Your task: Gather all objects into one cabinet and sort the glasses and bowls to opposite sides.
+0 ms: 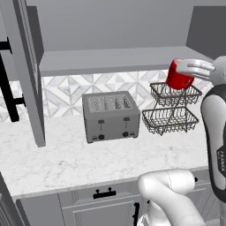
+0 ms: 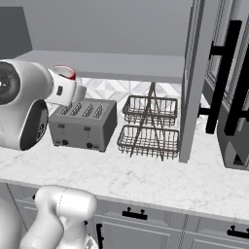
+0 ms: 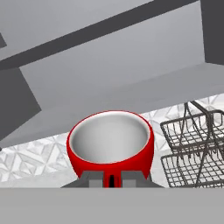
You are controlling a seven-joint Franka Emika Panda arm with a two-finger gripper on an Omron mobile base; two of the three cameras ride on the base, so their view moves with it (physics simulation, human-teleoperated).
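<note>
My gripper (image 1: 187, 68) is shut on the handle of a small glossy red cup (image 1: 178, 76), one of the glasses. It holds the cup in the air out in front of the cabinet, to the left of the wire baskets. In the hand view the cup (image 3: 110, 142) sits just past my fingertips (image 3: 94, 178), its pale inside facing the camera, with the shelf (image 3: 131, 87) behind it. From the right base view only the cup's red rim (image 2: 66, 73) peeks past my arm. The open cabinet's shelf (image 2: 121, 63) is bare. The bowls are out of view.
A grey toaster (image 1: 110, 115) stands on the marble counter (image 1: 88, 159) under the shelf. A two-tier wire basket rack (image 1: 172, 108) stands to its right, also to the right of the cup. Open cabinet doors (image 1: 26, 70) (image 2: 194, 78) with black bar handles (image 2: 223, 73) flank the shelf.
</note>
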